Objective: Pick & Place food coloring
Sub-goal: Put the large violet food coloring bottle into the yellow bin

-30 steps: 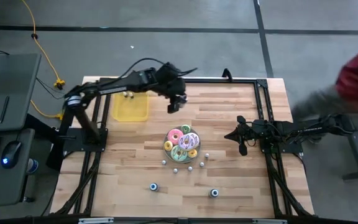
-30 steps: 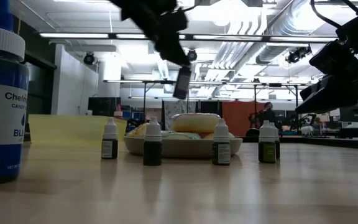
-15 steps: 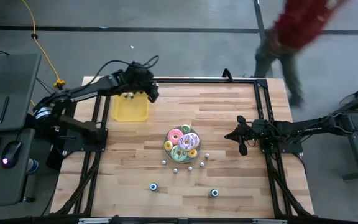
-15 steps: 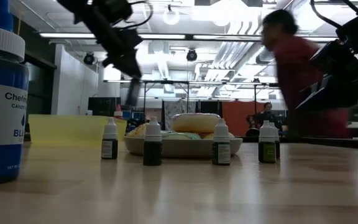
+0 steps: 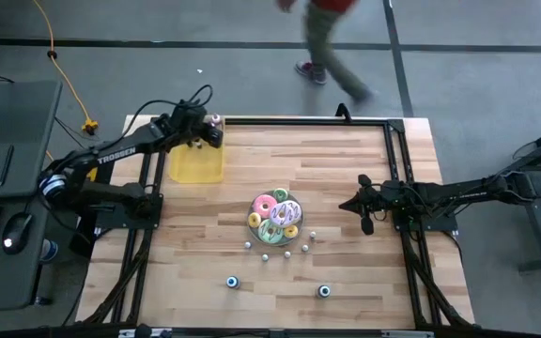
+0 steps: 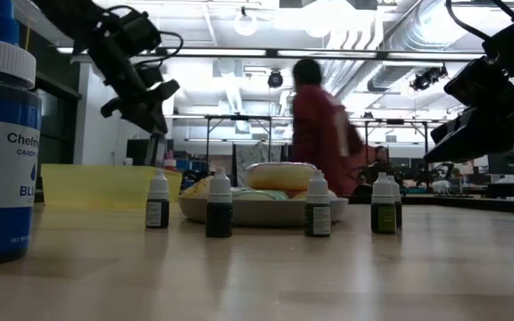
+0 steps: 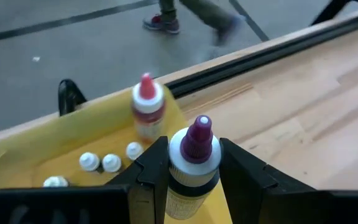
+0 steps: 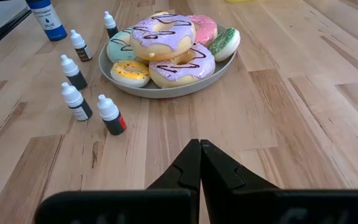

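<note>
Fingers of your left gripper [image 7: 193, 171] clamp a purple-capped food coloring bottle [image 7: 193, 163] above the yellow tray [image 5: 195, 165], beside bottles already inside; your right gripper [image 8: 199, 167] waits closed near the doughnut plate [image 8: 166, 89].

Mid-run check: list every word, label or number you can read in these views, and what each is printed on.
"Chefm", "CANDY C" and "BL", cut off at the edge: label of the big blue bottle, low view.
"TROSSEN": on the left arm, high view, barely legible.
Small dropper bottles: labels too small to read.
Bottle in the left gripper: print unreadable.
</note>
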Robot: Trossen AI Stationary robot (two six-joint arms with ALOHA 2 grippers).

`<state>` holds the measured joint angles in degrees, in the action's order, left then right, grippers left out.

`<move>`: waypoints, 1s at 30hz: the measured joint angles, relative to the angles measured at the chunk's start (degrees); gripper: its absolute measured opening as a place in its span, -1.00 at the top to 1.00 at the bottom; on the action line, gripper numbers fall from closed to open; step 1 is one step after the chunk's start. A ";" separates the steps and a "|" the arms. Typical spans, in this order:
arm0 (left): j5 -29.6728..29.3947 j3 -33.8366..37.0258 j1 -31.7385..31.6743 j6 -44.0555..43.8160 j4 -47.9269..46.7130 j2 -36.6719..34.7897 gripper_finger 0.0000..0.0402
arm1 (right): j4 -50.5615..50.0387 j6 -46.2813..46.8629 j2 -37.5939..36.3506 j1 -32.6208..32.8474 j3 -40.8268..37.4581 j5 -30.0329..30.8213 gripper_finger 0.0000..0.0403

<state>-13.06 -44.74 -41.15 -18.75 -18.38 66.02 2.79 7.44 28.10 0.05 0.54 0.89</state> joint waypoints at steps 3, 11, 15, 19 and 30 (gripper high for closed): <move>-0.22 1.77 -0.95 -0.20 3.37 0.22 0.46 | -0.02 0.00 -0.01 0.00 0.00 0.00 1.00; -0.85 3.45 -1.26 -1.04 10.03 5.36 0.46 | 0.00 0.00 0.02 -0.01 0.00 -0.01 1.00; -1.04 3.51 -1.27 -1.07 13.57 9.10 0.46 | 0.00 0.00 0.02 -0.01 0.00 0.00 1.00; -1.03 3.51 -1.26 -1.09 15.01 12.35 0.46 | -0.01 0.00 -0.01 -0.01 0.00 0.01 1.00; -4.72 3.47 -1.28 -2.77 20.81 16.49 0.46 | 0.00 0.00 -0.01 -0.02 0.00 0.00 1.00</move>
<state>-17.78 -41.28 -42.43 -21.52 2.43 82.51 2.79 7.44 28.10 0.03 0.54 0.89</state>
